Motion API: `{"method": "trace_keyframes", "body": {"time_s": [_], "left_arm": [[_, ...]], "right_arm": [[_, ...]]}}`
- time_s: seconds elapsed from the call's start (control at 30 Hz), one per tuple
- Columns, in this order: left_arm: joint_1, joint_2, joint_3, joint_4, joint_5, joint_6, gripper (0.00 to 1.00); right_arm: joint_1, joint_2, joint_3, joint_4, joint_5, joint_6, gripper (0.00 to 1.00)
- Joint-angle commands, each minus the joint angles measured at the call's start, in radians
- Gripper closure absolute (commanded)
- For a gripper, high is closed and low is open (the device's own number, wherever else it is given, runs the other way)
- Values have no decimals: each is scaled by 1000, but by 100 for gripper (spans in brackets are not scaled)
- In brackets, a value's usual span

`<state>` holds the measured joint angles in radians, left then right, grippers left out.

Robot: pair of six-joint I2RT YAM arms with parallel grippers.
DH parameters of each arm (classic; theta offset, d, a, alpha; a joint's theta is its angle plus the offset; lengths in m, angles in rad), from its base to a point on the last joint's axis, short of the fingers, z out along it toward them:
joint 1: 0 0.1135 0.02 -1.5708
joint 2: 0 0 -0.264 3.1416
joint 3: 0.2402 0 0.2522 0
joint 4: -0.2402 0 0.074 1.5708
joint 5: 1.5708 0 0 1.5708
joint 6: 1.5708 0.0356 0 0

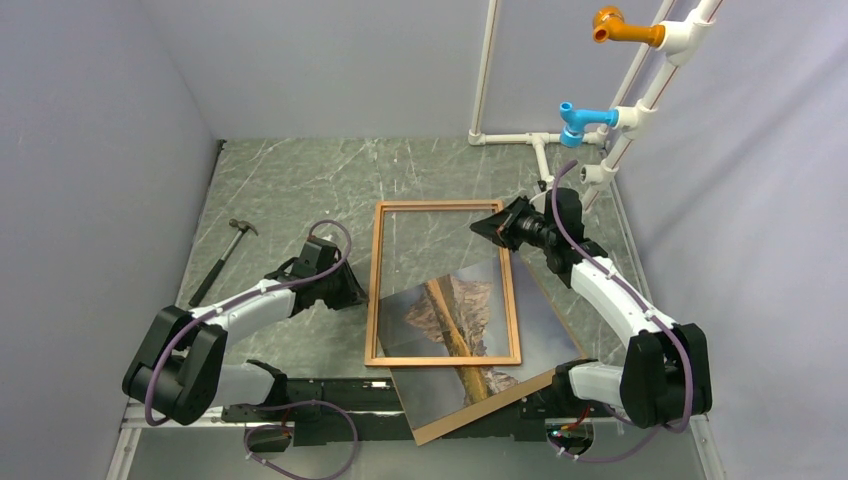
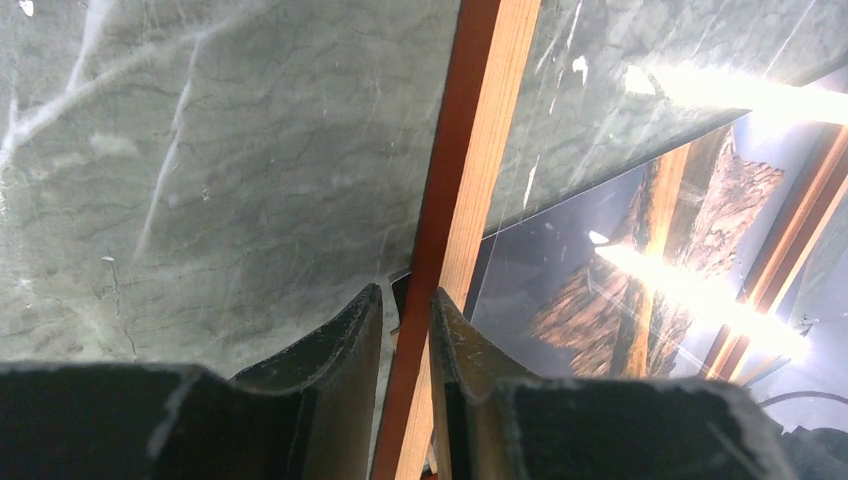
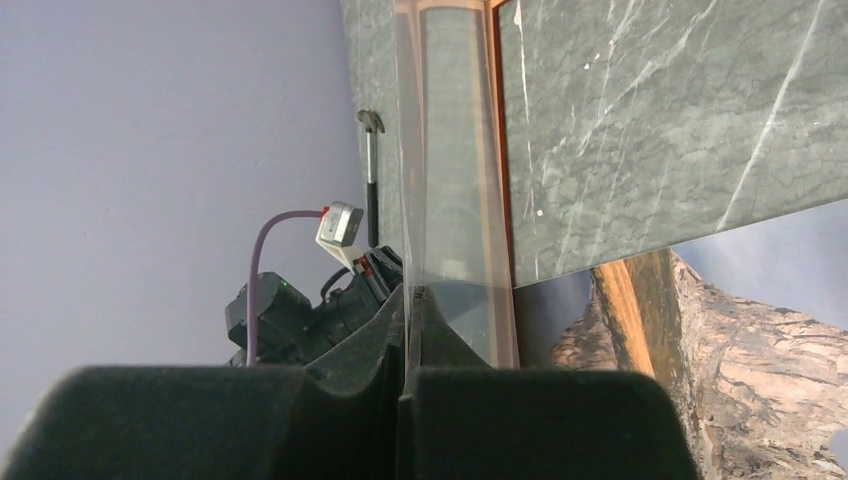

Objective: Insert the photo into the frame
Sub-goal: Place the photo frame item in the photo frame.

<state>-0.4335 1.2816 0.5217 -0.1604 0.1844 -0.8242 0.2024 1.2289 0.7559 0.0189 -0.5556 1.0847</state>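
The frame [image 1: 374, 290], thin reddish-brown wood, lies flat in mid-table. The photo [image 1: 450, 385], a rocky mountain mirrored in water, lies tilted under it, and its near corner sticks out past the frame's front rail. My left gripper [image 1: 350, 290] straddles the frame's left rail [image 2: 470, 150], jaws part open around it [image 2: 405, 292], with the photo [image 2: 620, 290] just beyond. My right gripper [image 1: 497, 228] is at the frame's far right corner. In the right wrist view its jaws [image 3: 410, 292] are shut on a thin clear pane [image 3: 455, 180] seen edge-on, with the photo [image 3: 720, 330] below.
A brown backing board [image 1: 490, 412] shows under the photo's near edge. A hammer [image 1: 222, 258] lies at the left of the table. A white pipe rack [image 1: 620, 120] with blue and orange fittings stands at the back right. Grey walls close in both sides.
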Motion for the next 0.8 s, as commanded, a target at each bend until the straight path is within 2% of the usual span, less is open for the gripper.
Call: {"method": "trace_keyframes", "body": {"time_s": [0.0,0.77], "left_arm": [[-7,16,24,-24,-33,29,72],[-21,32,40,-38,-44,36,74]], "right_arm": [[-1,-32,-2,65,-23,41,100],[22,-38,-26,69,-46,56,100]]}}
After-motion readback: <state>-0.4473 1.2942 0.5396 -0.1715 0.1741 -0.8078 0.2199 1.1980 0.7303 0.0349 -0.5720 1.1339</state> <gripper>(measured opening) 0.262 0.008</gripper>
